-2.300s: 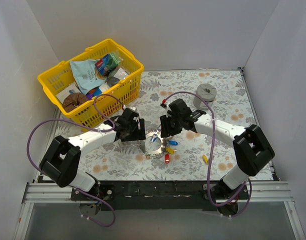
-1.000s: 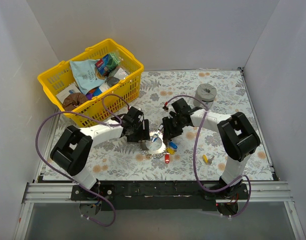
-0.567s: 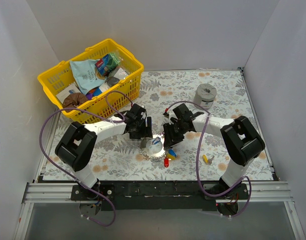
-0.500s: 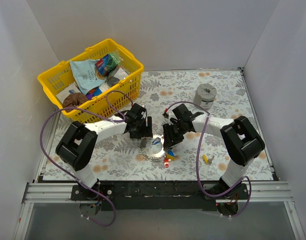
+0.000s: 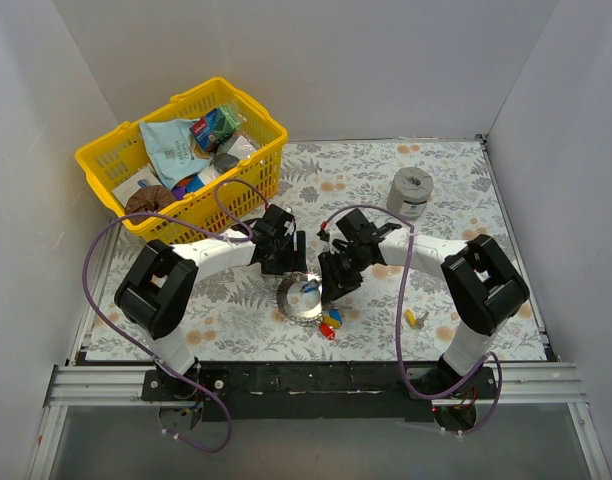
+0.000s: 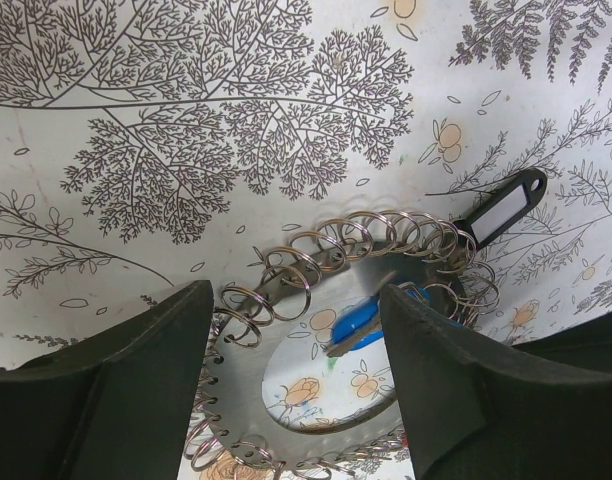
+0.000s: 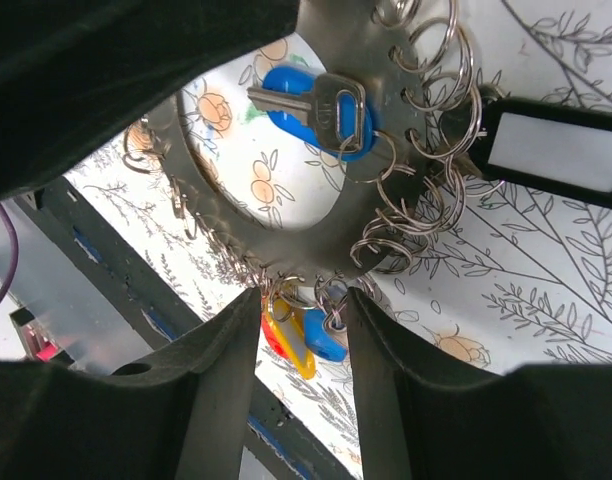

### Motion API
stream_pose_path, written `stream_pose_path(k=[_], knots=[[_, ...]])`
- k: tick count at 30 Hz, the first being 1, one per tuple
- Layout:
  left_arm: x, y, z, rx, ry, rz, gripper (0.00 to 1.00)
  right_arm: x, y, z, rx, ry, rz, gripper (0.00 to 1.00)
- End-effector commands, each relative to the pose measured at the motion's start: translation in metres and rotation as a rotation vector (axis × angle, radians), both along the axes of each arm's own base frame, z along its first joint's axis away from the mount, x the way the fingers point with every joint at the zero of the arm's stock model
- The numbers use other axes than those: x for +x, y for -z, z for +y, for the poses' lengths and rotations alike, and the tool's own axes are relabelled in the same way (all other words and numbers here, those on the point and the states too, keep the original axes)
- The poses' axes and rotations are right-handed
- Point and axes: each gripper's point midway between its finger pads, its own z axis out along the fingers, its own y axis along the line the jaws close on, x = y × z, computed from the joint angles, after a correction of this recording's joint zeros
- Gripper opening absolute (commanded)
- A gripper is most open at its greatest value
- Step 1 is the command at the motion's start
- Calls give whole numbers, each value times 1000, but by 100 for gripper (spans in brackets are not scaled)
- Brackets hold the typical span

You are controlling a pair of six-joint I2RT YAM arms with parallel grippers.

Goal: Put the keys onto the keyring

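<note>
The keyring (image 5: 298, 298) lies near the front middle of the floral table (image 5: 456, 250), between the two arms. Its rim is crowded with small split rings (image 6: 326, 250), and a black tag (image 6: 501, 208) with a white label pokes out at one side. The left gripper (image 6: 296, 335) hangs directly over it with its fingers spread wide, gripping nothing. The right gripper (image 7: 301, 300) has its fingers drawn close, with the ring's near rim running into the narrow gap, but whether they actually pinch it cannot be told. A blue-headed key (image 7: 316, 105) lies across the inner edge of the open centre, seemingly caught on one split ring. A bunch of red, yellow and blue keys (image 5: 331, 322) sits at the ring's front edge, and a loose yellow key (image 5: 409, 318) lies well apart to the right. The step in hand looks like steadying the ring so another key can be threaded. To do it well, one gripper should hold a bare stretch of rim, clear of the split rings, and keep the plate from tilting. The other should bring a key in by its plastic head, hole leading, to a single free ring. The rings look thin and springy, so a slow, square approach matters; a sideways push would likely just slide the whole ring across the table.
</note>
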Motion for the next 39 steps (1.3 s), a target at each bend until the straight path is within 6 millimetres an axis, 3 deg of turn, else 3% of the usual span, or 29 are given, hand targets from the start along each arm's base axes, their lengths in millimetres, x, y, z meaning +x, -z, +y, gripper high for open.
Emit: stream_pose_path(k=[1, 8, 24, 31, 39], knots=[[11, -23, -4, -20, 6, -71, 67, 15, -40, 7, 36, -20, -91, 49], [11, -33, 4, 1, -7, -104, 67, 38, -56, 0, -8, -22, -232, 51], [-19, -26, 25, 12, -38, -59, 67, 85, -45, -5, -90, -59, -435, 49], [-23, -26, 27, 4, -40, -56, 67, 83, -44, 4, -6, -178, -510, 47], [-23, -26, 25, -1, -38, -52, 67, 73, -43, 0, 40, -260, -578, 50]])
